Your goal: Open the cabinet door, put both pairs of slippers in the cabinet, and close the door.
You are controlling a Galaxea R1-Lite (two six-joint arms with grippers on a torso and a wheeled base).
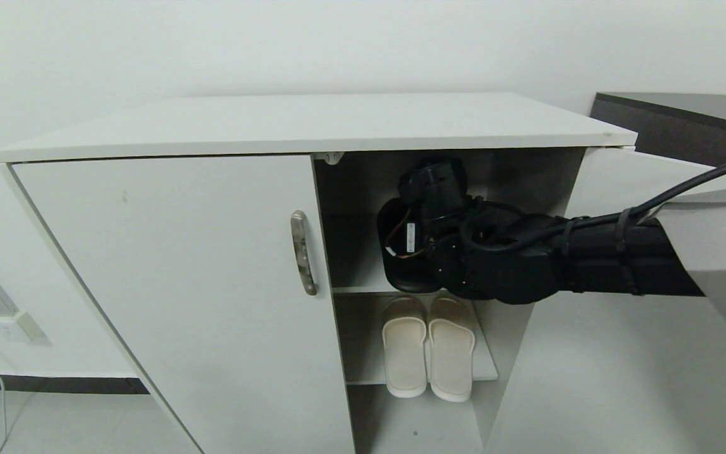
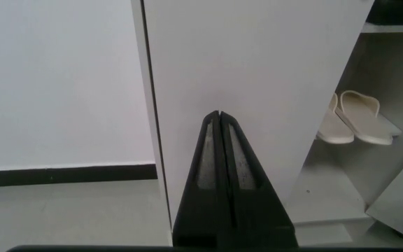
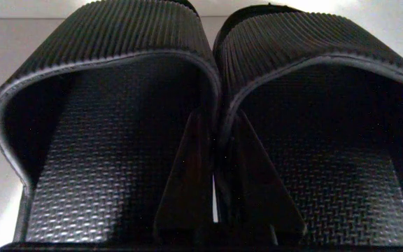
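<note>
Black slippers (image 3: pixel 117 140), pinched by our right gripper (image 3: pixel 219 140), are inside the cabinet (image 1: pixel 312 126) at its upper shelf. Cream slippers (image 1: pixel 427 353) lie one shelf lower. Our left gripper (image 2: pixel 220 119) hangs outside, pressed together. We judge release and closing the open door (image 1: pixel 621 353) remain.

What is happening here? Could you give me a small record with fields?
Cabinet: white, left door closed, right door swung open.
White slippers: side by side on a shelf inside.
Black slippers: held together in the compartment above the white pair.
Right gripper: inside the cabinet, shut on the black pair.
Left gripper: shut, empty, facing the closed left door.
Left to do: release the black pair, close the door.
</note>
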